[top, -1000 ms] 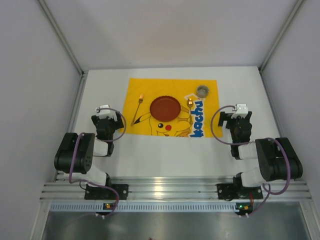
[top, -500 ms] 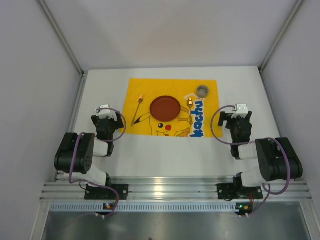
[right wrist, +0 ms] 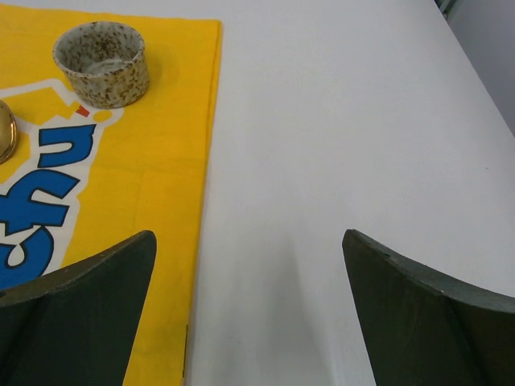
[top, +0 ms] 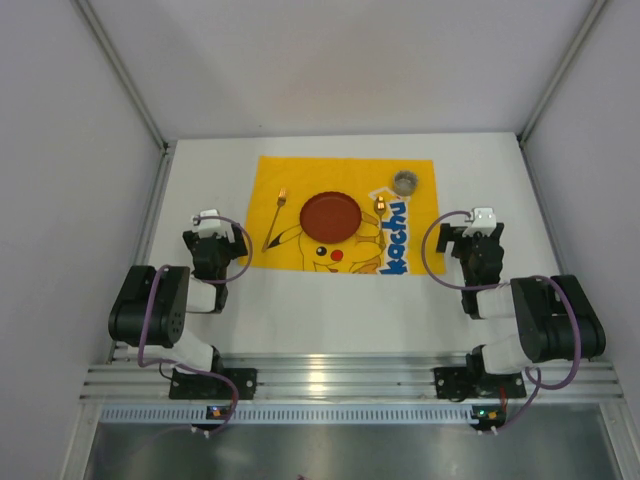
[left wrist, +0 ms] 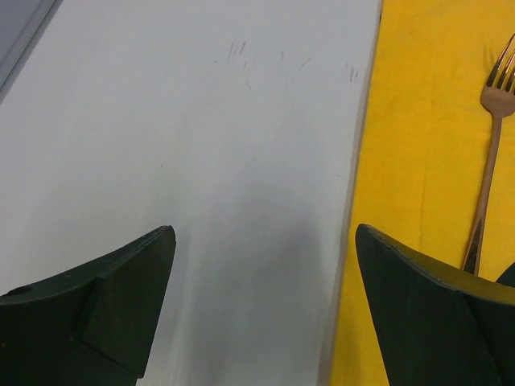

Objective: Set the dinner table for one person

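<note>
Now, looking down from above, you have the dinner table [top: 330, 300] filling the floor of the cell, with the ribbed aluminium rail [top: 350, 378] along its near edge at 6 o'clock. A yellow cartoon mat [top: 290, 180] lies flat on it, toward 12 o'clock from the table's middle.

On the mat sits a dark red plate [top: 330, 214]. A copper-coloured fork [left wrist: 488, 161] lies on the mat at 9 o'clock of the plate, tines pointing to 12 o'clock. A spoon [top: 381, 212] lies at 3 o'clock of the plate, just beside its rim. A speckled cup [right wrist: 101, 63] stands upright on the mat at about 2 o'clock of the plate, near the mat's far right corner.

Your left gripper [left wrist: 264, 241] is spread wide and holds nothing. It sits low over bare tabletop at 8 o'clock of the plate, just off the mat's left edge; in its wrist view that edge runs between the fingers and the fork shows at 2 o'clock.

Your right gripper [right wrist: 249, 237] is likewise spread wide and empty. It sits at 4 o'clock of the plate, beside the mat's right edge, with the cup at 11 o'clock in its wrist view, well apart from the fingers.
</note>
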{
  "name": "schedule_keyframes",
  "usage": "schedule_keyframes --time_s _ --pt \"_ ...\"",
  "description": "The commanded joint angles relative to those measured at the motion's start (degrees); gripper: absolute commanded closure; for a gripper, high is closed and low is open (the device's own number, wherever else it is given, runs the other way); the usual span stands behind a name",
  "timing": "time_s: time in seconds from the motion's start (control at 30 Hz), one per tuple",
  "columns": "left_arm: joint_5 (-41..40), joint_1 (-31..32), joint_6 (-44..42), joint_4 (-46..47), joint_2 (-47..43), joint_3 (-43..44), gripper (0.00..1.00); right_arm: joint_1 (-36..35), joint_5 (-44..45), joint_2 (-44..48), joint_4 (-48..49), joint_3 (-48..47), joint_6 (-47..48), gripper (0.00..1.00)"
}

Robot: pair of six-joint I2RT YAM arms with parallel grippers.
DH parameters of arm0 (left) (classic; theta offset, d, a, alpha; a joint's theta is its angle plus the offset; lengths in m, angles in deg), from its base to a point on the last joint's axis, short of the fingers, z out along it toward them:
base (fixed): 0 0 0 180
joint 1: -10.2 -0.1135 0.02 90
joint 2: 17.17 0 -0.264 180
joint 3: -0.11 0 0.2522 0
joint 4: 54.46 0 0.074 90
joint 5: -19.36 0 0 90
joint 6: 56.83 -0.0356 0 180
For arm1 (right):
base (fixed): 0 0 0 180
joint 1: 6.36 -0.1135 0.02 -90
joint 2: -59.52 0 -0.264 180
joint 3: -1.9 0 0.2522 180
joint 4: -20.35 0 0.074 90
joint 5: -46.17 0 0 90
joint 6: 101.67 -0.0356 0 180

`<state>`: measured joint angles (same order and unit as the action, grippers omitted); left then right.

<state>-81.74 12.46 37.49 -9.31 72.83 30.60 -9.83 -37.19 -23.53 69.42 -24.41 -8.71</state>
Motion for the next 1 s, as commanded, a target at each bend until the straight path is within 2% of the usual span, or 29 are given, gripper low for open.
schedule_keyframes --time_s 0.0,0.97 --pt "0.7 -0.2 -0.4 4.3 -0.3 0.9 0.01 0.7 0.0 0.0 4.3 -1.7 -0.8 0.00" --pt "0.7 -0.2 -0.4 4.3 -0.3 0.9 0.01 2.1 -1.9 0.0 3.2 -2.3 -1.6 0.00"
